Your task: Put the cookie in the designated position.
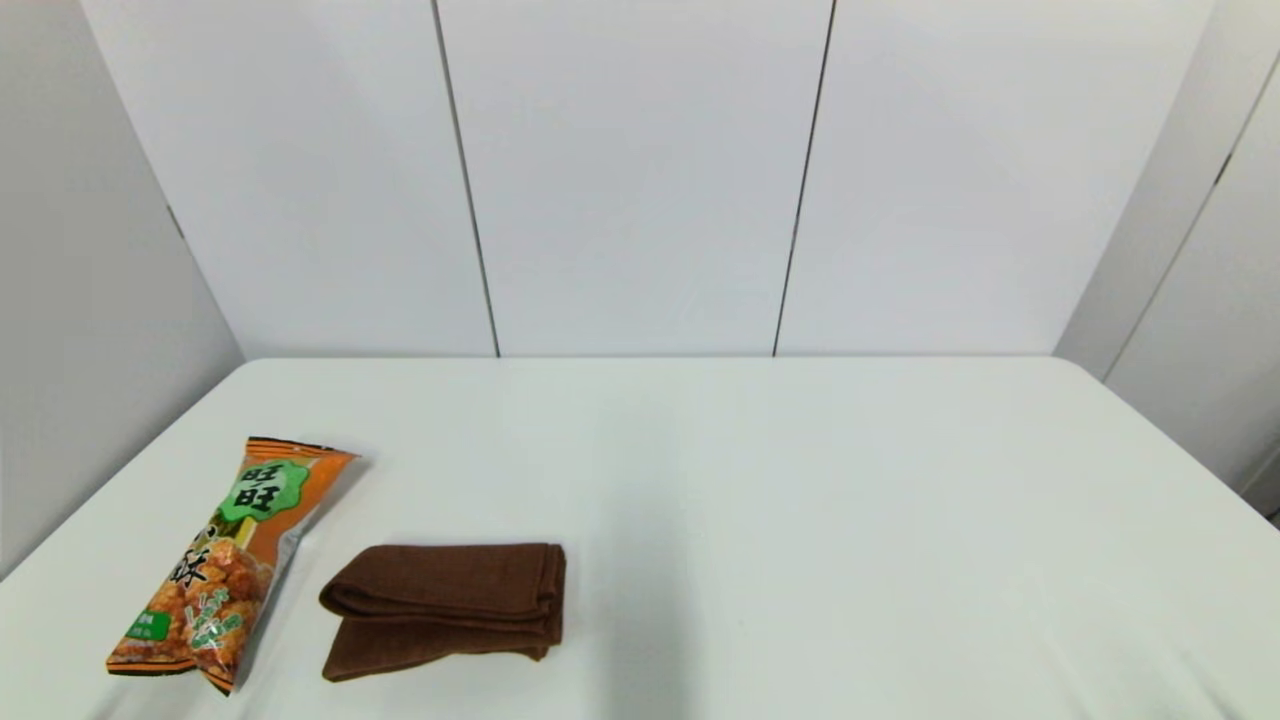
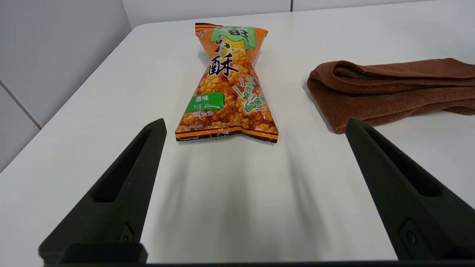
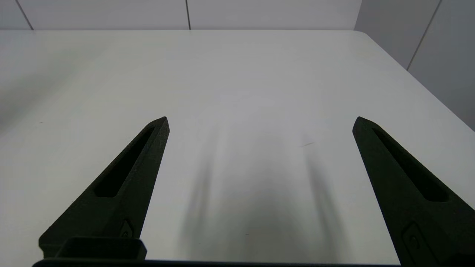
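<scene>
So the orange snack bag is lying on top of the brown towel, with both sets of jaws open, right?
Not quite: the orange snack bag lies beside the brown towel, directly on the white table, as the head view shows. Both sets of jaws are indeed open.

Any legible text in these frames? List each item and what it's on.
All on the cookie:
"旺旺" on the green label at the far end.
"酥", big black character, mid-bag.
"原味" on the green tag near the bottom seam.
Small print under "原味", the slanted green strips and the bottom line: too small to read.
Towel, table: no text.
</scene>
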Available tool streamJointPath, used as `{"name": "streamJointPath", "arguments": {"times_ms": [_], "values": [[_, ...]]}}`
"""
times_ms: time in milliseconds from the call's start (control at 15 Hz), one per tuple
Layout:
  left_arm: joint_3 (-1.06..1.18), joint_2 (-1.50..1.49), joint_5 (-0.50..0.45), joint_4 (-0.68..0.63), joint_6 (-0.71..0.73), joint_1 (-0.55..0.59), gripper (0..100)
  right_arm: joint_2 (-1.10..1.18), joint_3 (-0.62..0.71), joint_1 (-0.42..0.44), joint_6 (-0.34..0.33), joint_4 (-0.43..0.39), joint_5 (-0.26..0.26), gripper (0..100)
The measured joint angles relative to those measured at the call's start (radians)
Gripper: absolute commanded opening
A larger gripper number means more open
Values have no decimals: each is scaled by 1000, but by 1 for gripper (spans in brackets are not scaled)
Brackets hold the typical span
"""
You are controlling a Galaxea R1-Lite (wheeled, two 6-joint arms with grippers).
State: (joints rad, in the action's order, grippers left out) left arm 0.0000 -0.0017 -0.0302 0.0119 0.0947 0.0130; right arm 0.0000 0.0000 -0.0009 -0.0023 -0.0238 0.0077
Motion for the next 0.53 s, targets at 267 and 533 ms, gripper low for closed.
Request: {"name": "streamJointPath", "arguments": {"times_ms": [267, 533], "values": [[0, 0, 1, -1, 0, 0, 100, 0, 0, 0, -1, 0, -10, 100], [0, 0, 1, -1, 0, 0, 100, 0, 0, 0, 1, 0, -13, 100]]}}
